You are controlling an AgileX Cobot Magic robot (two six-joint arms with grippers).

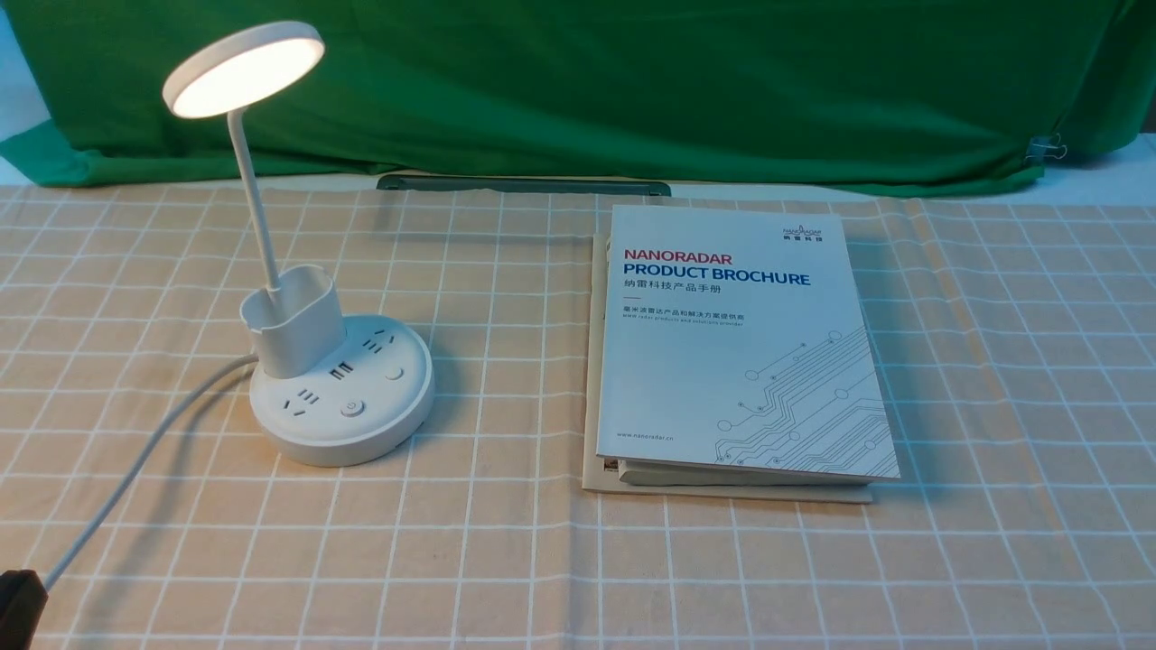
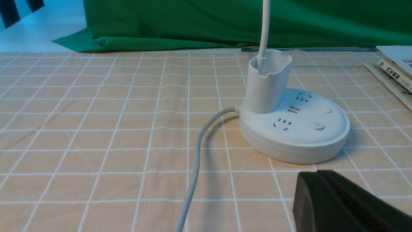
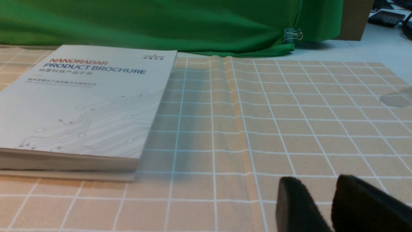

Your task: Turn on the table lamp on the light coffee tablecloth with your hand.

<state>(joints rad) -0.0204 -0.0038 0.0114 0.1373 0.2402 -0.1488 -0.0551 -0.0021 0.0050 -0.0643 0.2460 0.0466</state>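
Note:
The white table lamp [image 1: 348,397] stands on the left of the light coffee tablecloth [image 1: 506,542]. Its round head [image 1: 242,68] glows. Its base carries sockets and a power button [image 1: 351,408], and its white cord [image 1: 135,469] runs toward the near left. In the left wrist view the base [image 2: 294,129] lies just beyond my left gripper [image 2: 317,172], whose jaws are pressed together on nothing. That gripper shows only as a dark tip at the front view's lower left corner [image 1: 16,603]. My right gripper [image 3: 317,183] hovers over bare cloth, its jaws slightly apart and empty.
A white product brochure [image 1: 741,343] lies on other books right of centre; it also shows in the right wrist view [image 3: 83,103]. A green backdrop cloth [image 1: 632,81] hangs behind, with a dark strip [image 1: 524,184] at its foot.

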